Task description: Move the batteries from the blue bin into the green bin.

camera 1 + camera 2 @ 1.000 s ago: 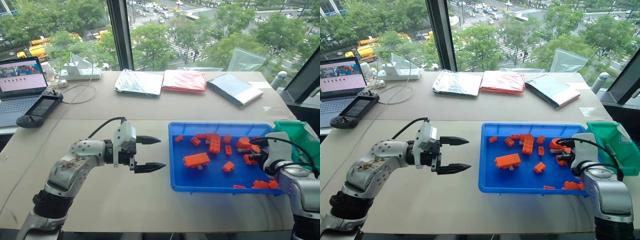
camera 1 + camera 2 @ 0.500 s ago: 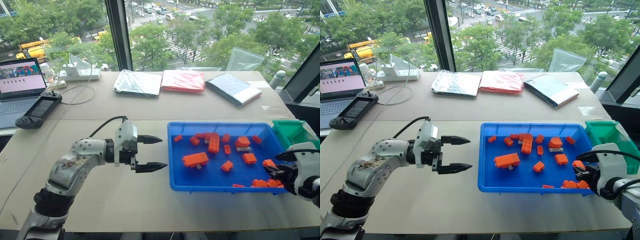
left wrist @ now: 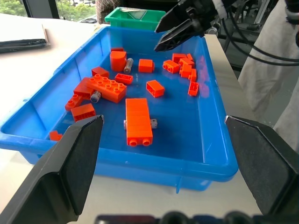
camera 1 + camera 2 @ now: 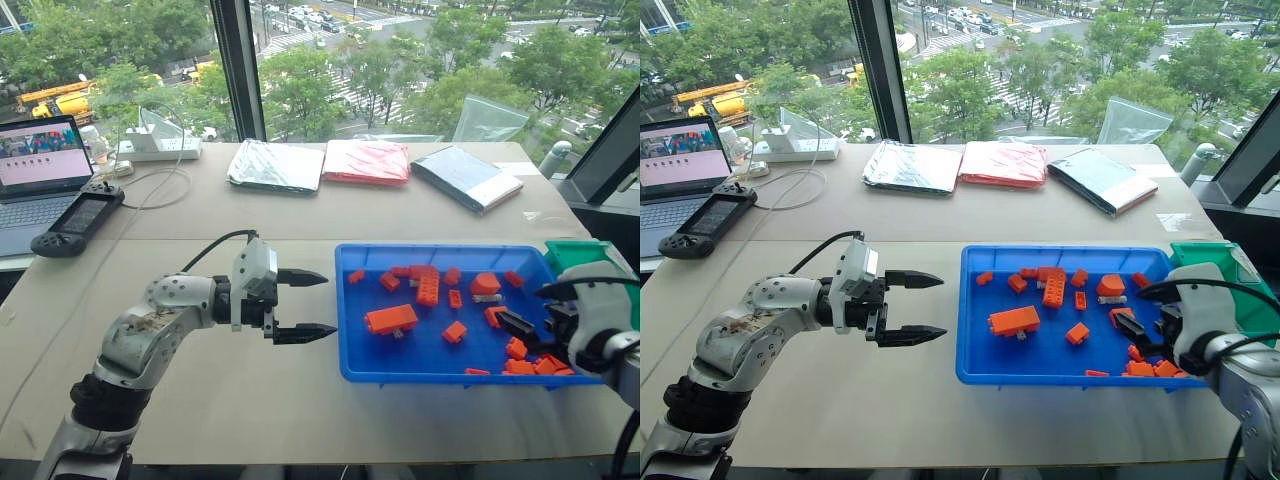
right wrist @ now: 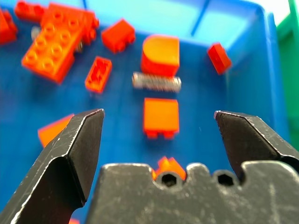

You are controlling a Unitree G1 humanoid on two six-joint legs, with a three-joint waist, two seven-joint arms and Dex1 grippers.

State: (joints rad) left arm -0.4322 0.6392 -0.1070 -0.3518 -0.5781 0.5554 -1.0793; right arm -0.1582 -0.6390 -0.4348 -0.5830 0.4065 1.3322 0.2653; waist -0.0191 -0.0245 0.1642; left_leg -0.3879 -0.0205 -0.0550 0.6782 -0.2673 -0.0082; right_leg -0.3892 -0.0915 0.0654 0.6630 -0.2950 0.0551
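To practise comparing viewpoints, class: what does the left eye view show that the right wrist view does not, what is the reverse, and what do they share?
The left eye view adds the laptop, the power strip, three flat pouches by the window, and the left gripper, open, beside the blue bin. The right wrist view adds a close look at a silver battery lying next to a rounded orange block. Shared: the blue bin, scattered orange bricks, an edge of the green bin and the open right gripper.
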